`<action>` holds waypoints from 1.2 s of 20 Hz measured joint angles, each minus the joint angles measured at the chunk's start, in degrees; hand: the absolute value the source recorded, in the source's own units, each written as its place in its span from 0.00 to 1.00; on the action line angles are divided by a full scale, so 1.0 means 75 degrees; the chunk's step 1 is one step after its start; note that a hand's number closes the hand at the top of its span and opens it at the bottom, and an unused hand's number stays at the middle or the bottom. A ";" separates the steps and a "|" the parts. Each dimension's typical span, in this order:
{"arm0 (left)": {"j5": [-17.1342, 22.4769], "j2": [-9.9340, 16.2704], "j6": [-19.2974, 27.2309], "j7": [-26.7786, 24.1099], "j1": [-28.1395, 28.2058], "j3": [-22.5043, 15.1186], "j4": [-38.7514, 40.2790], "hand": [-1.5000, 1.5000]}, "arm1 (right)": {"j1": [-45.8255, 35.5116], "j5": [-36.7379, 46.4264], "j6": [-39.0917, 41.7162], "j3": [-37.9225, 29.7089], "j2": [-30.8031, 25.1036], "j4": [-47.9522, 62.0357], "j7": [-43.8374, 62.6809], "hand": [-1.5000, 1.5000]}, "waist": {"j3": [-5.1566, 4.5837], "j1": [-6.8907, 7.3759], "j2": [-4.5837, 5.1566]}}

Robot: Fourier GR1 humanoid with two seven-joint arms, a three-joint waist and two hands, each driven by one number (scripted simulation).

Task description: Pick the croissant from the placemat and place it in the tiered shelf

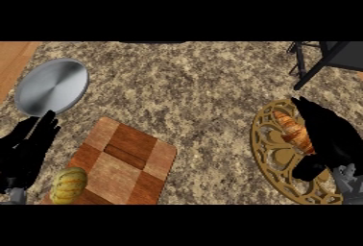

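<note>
- Right hand (326, 144) is down at the lower right, draped over the round gold placemat (264, 144), with its dark fingers laid along the outer side of the croissant (296, 132). It seems to be cupping it, but honestly I can't tell if the fingers have actually clamped on it or are just resting against it.
- So the croissant hasn't gone anywhere: it's lying on the placemat, tucked right under and beside that hand's fingertips.
- Left hand (28, 149) is at the lower left edge, fingers straight and apart, holding nothing, just parked there.
- Just beside the left hand, on its inner side, there's a checkered wooden board (127, 163) with a small striped squash (68, 184) sitting on its near corner.
- Further out from the left hand, a shiny metal plate (53, 86) lies on the speckled desk (191, 81).
- Way out past the right hand, in the far corner, there's a dark frame (312, 60) that I'd guess is the tiered shelf, mostly cut off.
- What could go wrong, imo: the croissant is long and curved, so if the hand only catches one side it could roll or slide out on the lift. The lacy placemat might also snag a fingertip and get dragged along.
</note>
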 measured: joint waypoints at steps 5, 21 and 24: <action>-0.0013 -0.0032 -0.0163 0.0047 -0.0003 0.0193 -0.0009 0.50 | -0.0411 0.0036 0.1136 -0.0136 0.0189 0.0267 0.0222 0.00 | 0.0014 -0.0010 0.0016; -0.0609 -0.0565 -0.0377 0.0186 0.0039 0.0573 -0.0174 0.50 | -0.0286 0.1811 0.1682 -0.1124 0.1285 0.2209 -0.1375 0.00 | 0.0023 -0.0033 0.0021; -0.0708 -0.0618 -0.0427 0.0341 -0.0009 0.0641 -0.0239 0.50 | -0.0241 0.2160 0.1363 -0.1319 0.1497 0.2771 -0.1969 0.00 | 0.0022 -0.0029 0.0024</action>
